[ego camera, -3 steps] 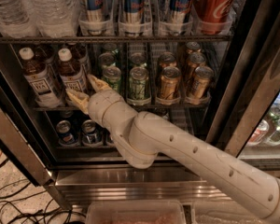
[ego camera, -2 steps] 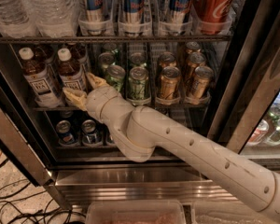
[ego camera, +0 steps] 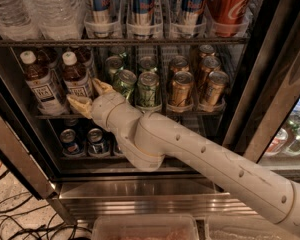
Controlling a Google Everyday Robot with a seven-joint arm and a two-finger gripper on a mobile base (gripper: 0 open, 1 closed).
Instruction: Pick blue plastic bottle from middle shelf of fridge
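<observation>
Two small blue plastic bottles of brown drink with white caps stand at the left of the middle shelf [ego camera: 140, 111] of the fridge [ego camera: 270, 84]: one at the far left [ego camera: 40, 81] and one to its right [ego camera: 76, 76]. My gripper [ego camera: 91, 97] is at the front of the shelf, by the base of the right-hand bottle. Its tan fingers [ego camera: 80, 105] are spread open, one below the bottle's label and one to the bottle's right. The gripper holds nothing. My white arm [ego camera: 200, 159] covers the shelf front below the cans.
Green cans [ego camera: 148, 89] and gold cans [ego camera: 181, 88] fill the lanes to the right of the bottles. Big water bottles [ego camera: 50, 9], tall cans and a red cola can [ego camera: 232, 4] stand on the shelf above. Short cans [ego camera: 70, 140] stand on the shelf below. Cables lie on the floor at lower left.
My gripper and arm have shifted slightly left, closer to the base of the right-hand bottle. The bottles have not moved, but the front green can nearest my gripper has shifted slightly right.
</observation>
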